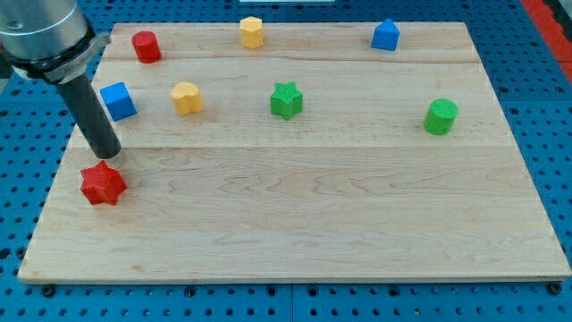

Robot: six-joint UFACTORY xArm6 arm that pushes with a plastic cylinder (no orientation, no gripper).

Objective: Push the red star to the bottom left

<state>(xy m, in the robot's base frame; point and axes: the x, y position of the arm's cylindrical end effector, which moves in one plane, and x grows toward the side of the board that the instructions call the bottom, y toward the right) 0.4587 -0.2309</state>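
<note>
A: Camera view, the only one. Where is the red star (102, 184)?

B: On the tabletop (295, 224), near its left edge and a little below mid-height. It is already on the left; it lacks the run down to the view's bottom left corner.

A: And my tip (108, 156)?

B: Just above the star, at its top point, touching or all but touching; I cannot tell which. The rod slants up to the view's top left.

A: Fingers?

B: There are none. The arm ends in the bare rod, so nothing is spread, pressed together or pinching.

A: What else is about?

B: A blue cube (118, 100) just above, right of the rod. A yellow block (187, 97) beside that, a green star (287, 99) in the middle, a green cylinder (440, 116) far right. Along the top: a red cylinder (146, 46), a yellow hexagon (252, 31) and a blue block (385, 35). All stand well apart from the star's path.

A: So what could go wrong?

B: I judge the tip is at the star's top point, close to its middle line. A straight downward push there may spin the star or let it slip off to one side, and the edge is near, so it could slide off the tabletop. Its points also give the rod little flat face to bear on.
</note>
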